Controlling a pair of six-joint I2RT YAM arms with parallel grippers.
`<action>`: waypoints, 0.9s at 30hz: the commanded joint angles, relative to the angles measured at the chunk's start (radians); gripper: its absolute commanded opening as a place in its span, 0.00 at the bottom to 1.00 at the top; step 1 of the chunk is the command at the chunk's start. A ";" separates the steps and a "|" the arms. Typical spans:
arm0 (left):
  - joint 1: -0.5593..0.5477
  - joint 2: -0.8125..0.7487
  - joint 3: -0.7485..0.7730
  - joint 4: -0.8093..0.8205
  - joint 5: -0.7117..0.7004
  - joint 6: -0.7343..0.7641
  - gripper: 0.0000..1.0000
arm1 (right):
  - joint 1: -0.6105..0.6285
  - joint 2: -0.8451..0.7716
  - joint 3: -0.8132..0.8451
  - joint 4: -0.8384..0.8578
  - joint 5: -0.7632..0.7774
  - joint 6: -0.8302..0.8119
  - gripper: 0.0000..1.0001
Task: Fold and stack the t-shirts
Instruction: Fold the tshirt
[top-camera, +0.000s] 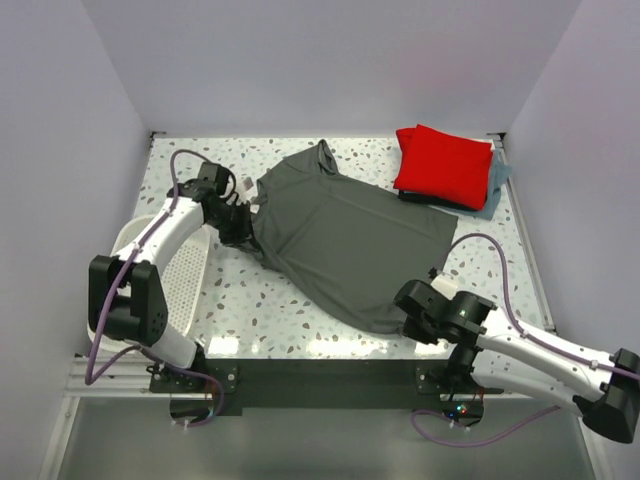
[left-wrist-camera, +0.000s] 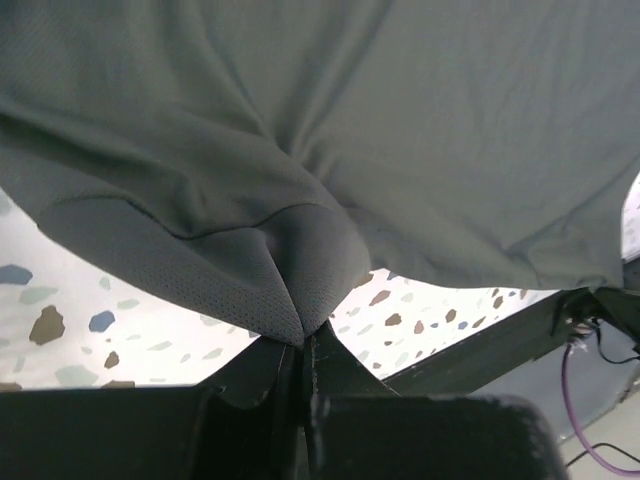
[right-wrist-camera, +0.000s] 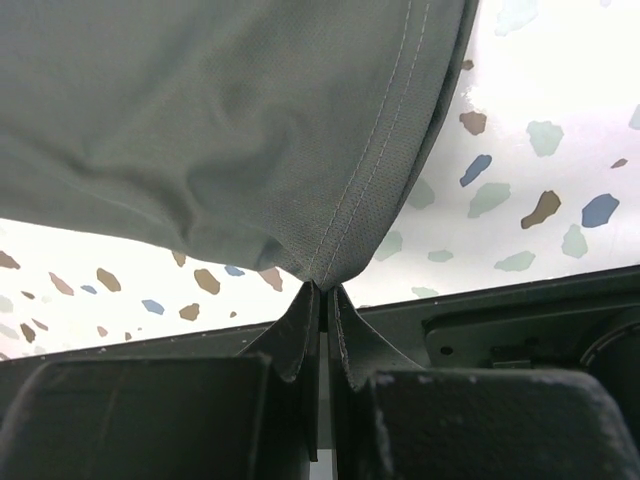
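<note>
Near the near-right corner of the bench (top-camera: 250, 300), the right end effector (right-wrist-camera: 322, 290) is clenched on the hem of the dark grey t-shirt (top-camera: 340, 235). Toward the left edge, the left end effector (left-wrist-camera: 303, 345) pinches a fold of the same shirt, which is spread mid-bench. At the far-right corner, the folded red t-shirt (top-camera: 445, 165) lies on the light blue-grey t-shirt (top-camera: 497, 185).

The left arm (top-camera: 160, 235) is stretched forward, its wrist bent so that the left gripper (top-camera: 238, 226) points to the right. Its jaws are pressed together, with a pinch of the dark grey t-shirt (top-camera: 350, 240) bunched at the tips. The right arm (top-camera: 540, 345) lies low, its forearm reaching left. The right gripper (top-camera: 410, 316) is likewise clamped, with the shirt's stitched hem caught between its fingertips (right-wrist-camera: 342, 310).
</note>
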 joint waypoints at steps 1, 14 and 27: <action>0.037 0.034 0.075 0.049 0.118 0.023 0.00 | -0.028 -0.004 0.013 -0.032 0.071 0.029 0.00; 0.068 0.166 0.150 0.162 0.262 -0.022 0.00 | -0.435 0.132 0.102 0.099 -0.001 -0.367 0.00; 0.068 0.309 0.317 0.151 0.280 -0.013 0.00 | -0.542 0.252 0.169 0.122 0.012 -0.482 0.00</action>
